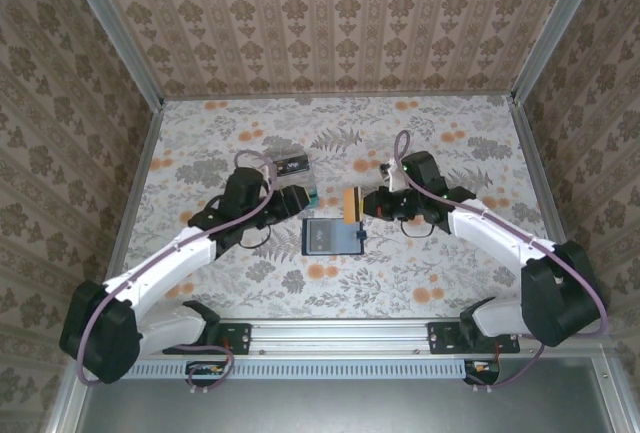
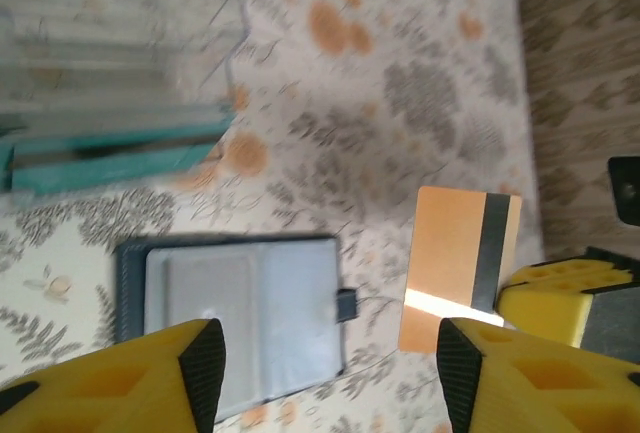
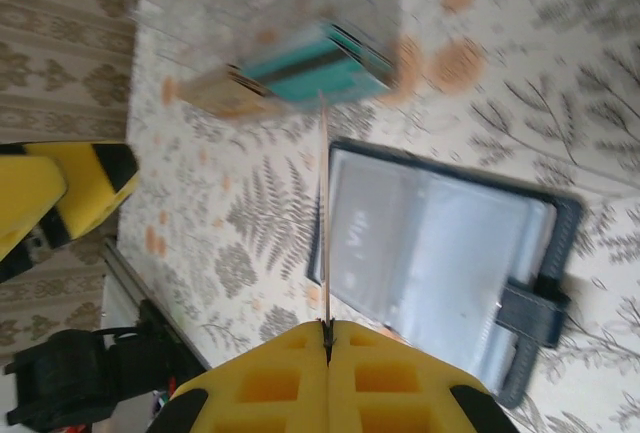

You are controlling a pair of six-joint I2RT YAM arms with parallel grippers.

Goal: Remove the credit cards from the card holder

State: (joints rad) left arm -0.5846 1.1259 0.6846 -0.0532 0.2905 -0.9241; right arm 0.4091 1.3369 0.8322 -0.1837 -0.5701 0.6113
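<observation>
As my right gripper (image 3: 328, 330) pinches the orange card (image 2: 460, 263), left gripper (image 2: 328, 358) wide, I should pass it to the left gripper.

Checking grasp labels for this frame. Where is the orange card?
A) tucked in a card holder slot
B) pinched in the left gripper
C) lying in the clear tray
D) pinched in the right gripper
D: the orange card is clamped between the shut fingers of the right gripper, outside the open card holder; the left gripper is open and holds nothing.
</observation>
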